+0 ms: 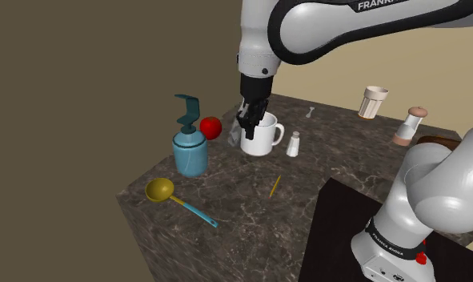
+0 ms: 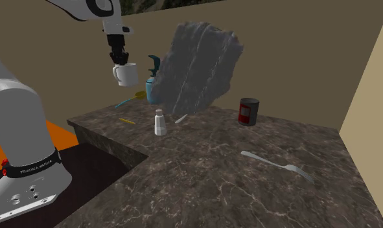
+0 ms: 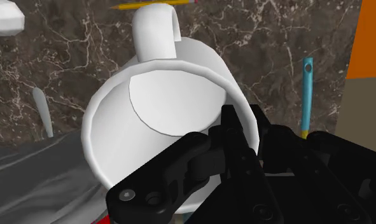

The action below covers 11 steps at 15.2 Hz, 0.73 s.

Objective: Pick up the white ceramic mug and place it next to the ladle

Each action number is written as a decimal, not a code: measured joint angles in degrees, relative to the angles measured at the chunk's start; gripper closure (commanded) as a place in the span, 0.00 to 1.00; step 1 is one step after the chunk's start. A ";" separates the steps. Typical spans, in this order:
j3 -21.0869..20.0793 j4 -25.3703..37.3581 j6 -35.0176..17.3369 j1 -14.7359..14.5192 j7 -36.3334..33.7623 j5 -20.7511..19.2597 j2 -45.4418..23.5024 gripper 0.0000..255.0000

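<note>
Spanning the shoulder view, the dark marble counter (image 1: 226, 196) lies under the white arm (image 1: 322, 32). A blue soap dispenser (image 1: 190, 148) stands upright. The white mug (image 1: 261, 138) hangs off the counter in the second exterior view, its rim clamped by the black gripper (image 1: 249, 126). The ladle (image 1: 159, 190) lies in front of the dispenser, well apart from the mug. A small white shaker (image 1: 293, 143) stands near the mug.

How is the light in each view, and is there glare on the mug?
Shoulder view: dim, even light, no glare on the mug. Second exterior view: the counter looks paler, mug flat white. Wrist view: soft grey shading inside the mug, no glare.
</note>
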State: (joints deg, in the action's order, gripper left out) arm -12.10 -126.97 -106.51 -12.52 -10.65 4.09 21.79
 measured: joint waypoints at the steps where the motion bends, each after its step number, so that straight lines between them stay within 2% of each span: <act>1: -1.24 0.46 0.21 -0.67 -1.71 0.40 -0.20 1.00; 6: -5.98 2.64 0.27 -2.98 -8.42 1.50 -2.04 1.00; 11: -6.87 -0.39 -2.69 -3.49 -9.44 1.89 -1.95 1.00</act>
State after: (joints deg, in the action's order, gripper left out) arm -18.97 -127.36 -109.20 -16.01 -20.09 5.98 19.85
